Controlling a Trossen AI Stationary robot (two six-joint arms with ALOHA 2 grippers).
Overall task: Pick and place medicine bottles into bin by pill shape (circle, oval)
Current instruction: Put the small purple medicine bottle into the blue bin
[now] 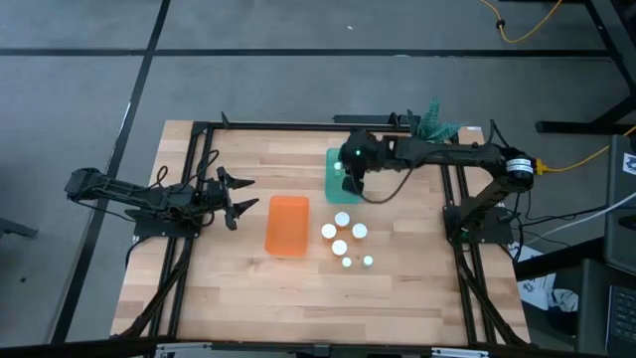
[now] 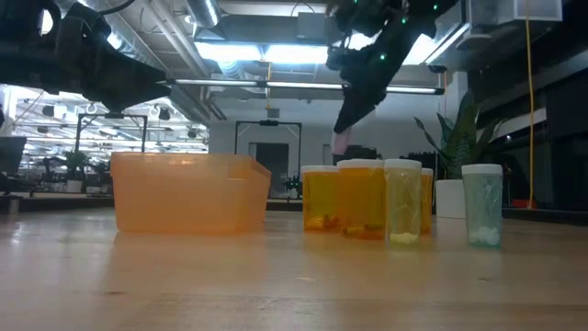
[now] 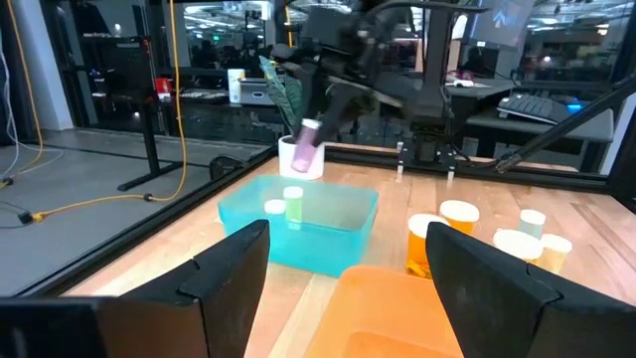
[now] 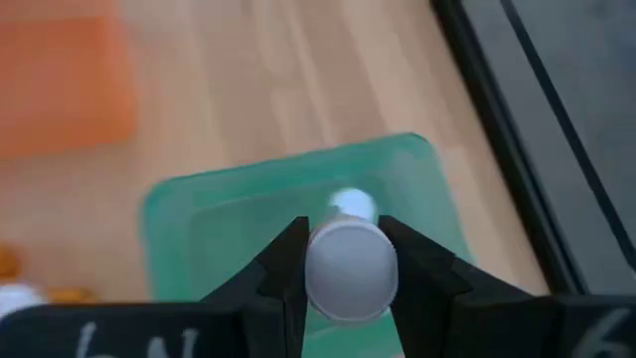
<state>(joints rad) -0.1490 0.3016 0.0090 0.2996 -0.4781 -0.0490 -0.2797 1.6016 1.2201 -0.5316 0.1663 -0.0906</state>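
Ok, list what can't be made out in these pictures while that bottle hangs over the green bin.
- Pill shapes: too small in every view; the high view shows only white caps.
- Held bottle: the right wrist view shows just its cap between the right pincer's fingers, so its contents are hidden.
- Teal bin: partly covered by the right arm in the high view; absent from the low view.
- Orange bin: its inside is hidden behind the cloudy wall in the low view.
- Left pincer: open, idle.

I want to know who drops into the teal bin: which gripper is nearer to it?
Right. The right gripper hangs directly above the teal bin, shut on a white-capped bottle. The left gripper waits open off to the side, beyond the orange bin.
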